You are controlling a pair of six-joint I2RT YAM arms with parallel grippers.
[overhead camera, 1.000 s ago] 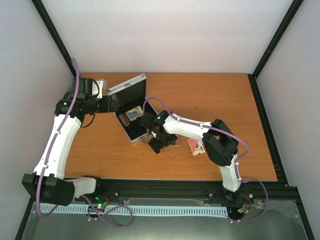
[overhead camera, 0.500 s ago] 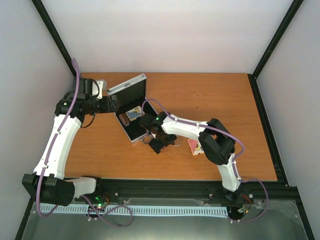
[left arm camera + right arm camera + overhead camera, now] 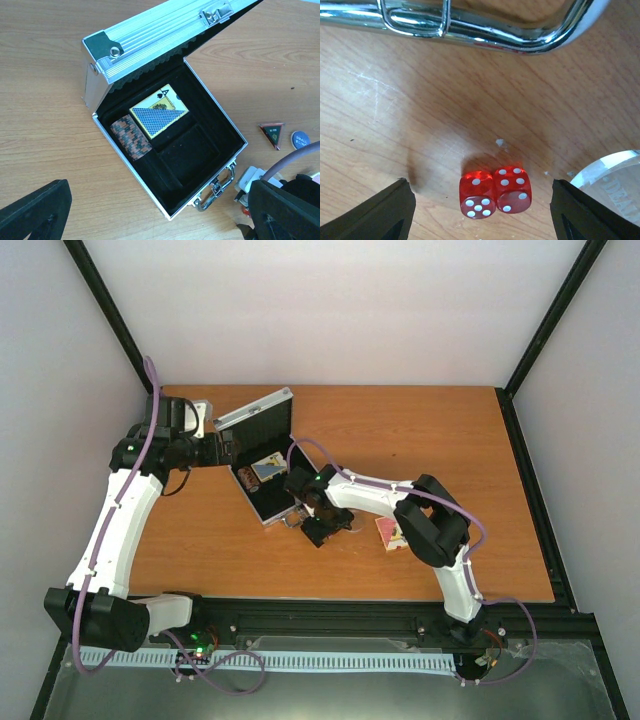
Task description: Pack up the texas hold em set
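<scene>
The silver ribbed case stands open with its lid raised. In its black lining lie a blue-yellow card pack and a dark chip stack. Two red dice lie side by side on the table just in front of the case handle. My right gripper is open, one finger on each side of the dice, not touching them. A clear disc lies by its right finger. My left gripper is open and empty, hovering by the case's left side. A red card pack lies in front of the right forearm.
A triangular red-edged token and a round blue token lie on the table right of the case. The right arm's wrist sits close to the case handle. Black frame rails border the table.
My right gripper has shifted slightly by the case's front edge and stays open. The left arm and the case have not moved.
</scene>
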